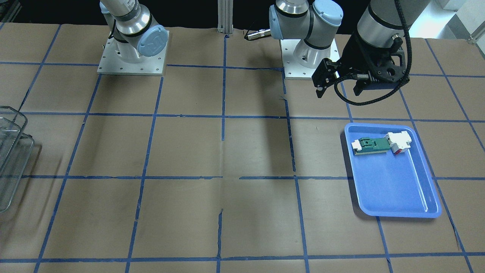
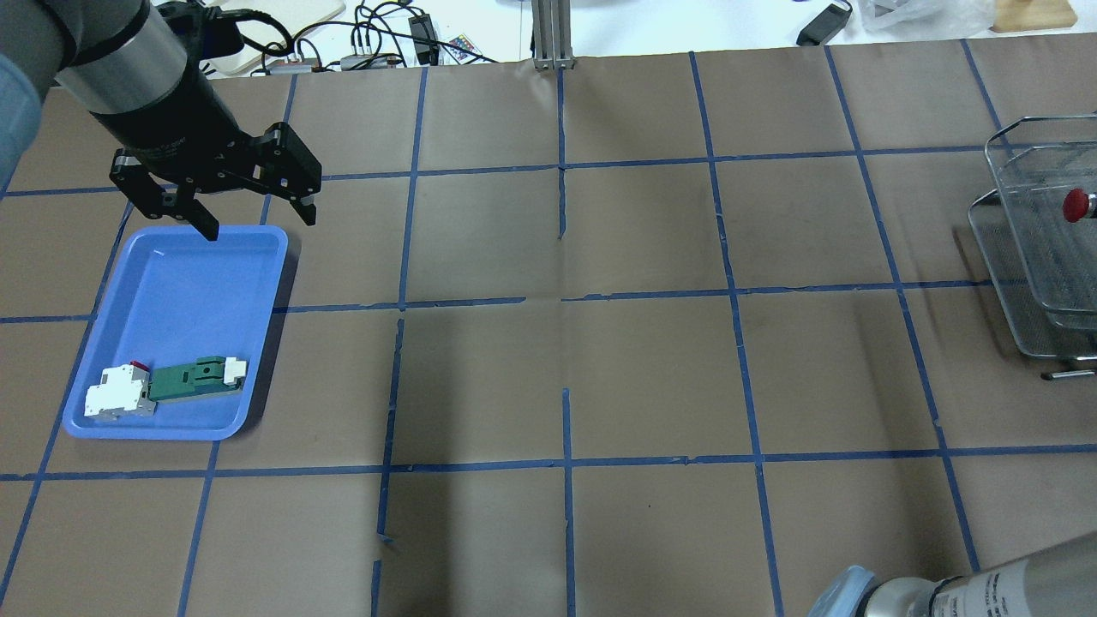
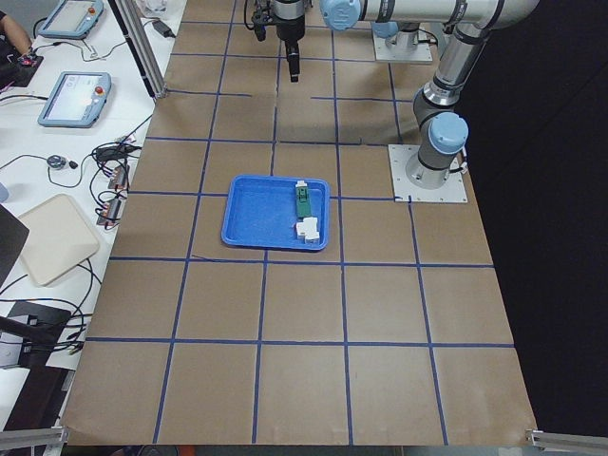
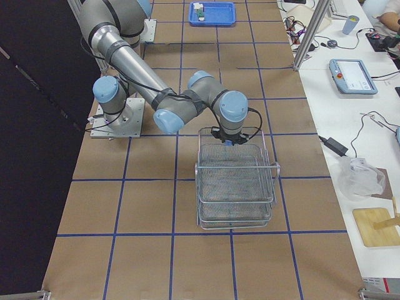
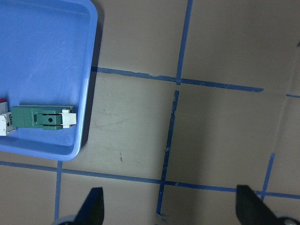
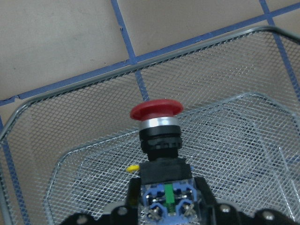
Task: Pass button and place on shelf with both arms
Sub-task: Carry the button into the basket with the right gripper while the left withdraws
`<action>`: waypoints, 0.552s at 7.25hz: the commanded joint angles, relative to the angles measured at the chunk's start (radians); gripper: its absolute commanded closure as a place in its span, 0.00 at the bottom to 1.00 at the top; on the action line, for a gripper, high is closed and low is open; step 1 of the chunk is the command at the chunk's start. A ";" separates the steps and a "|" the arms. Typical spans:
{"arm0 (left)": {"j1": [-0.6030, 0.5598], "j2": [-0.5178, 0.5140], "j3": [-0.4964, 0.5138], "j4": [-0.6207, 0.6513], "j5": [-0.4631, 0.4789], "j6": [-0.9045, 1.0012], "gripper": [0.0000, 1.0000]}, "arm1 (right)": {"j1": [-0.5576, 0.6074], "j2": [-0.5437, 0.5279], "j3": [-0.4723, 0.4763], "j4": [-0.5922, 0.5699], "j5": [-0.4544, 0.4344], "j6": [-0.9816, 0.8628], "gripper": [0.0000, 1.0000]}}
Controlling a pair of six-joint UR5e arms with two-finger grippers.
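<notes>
The button (image 6: 157,136), with its red cap (image 2: 1076,206), black barrel and blue-white rear block, is held in my right gripper (image 6: 166,199). The gripper is shut on the rear block, cap pointing away from the wrist. It hangs over the upper tier of the silver wire-mesh shelf (image 6: 70,79), which stands at the table's right end (image 2: 1028,257) (image 4: 234,187). I cannot tell whether the button touches the mesh. My left gripper (image 2: 257,223) is open and empty, above the table beside the blue tray (image 2: 188,274). Its fingertips (image 5: 93,206) frame bare table.
The blue tray (image 1: 398,189) holds a green-and-white flat part (image 2: 193,379) and a white block with a red bit (image 2: 120,392). The arm bases (image 1: 130,57) stand on the robot's side. Brown paper with blue tape lines covers the table. Cables and pendants lie beyond the operators' edge.
</notes>
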 commanded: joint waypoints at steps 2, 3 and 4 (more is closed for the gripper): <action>-0.004 0.014 0.005 -0.032 0.006 0.003 0.00 | 0.000 0.005 0.001 0.002 -0.004 0.011 0.00; -0.007 0.014 0.011 -0.064 0.007 0.003 0.00 | 0.003 -0.021 0.002 0.007 0.000 0.056 0.00; -0.007 0.017 0.014 -0.067 0.007 0.004 0.00 | 0.015 -0.050 0.004 0.013 0.014 0.108 0.00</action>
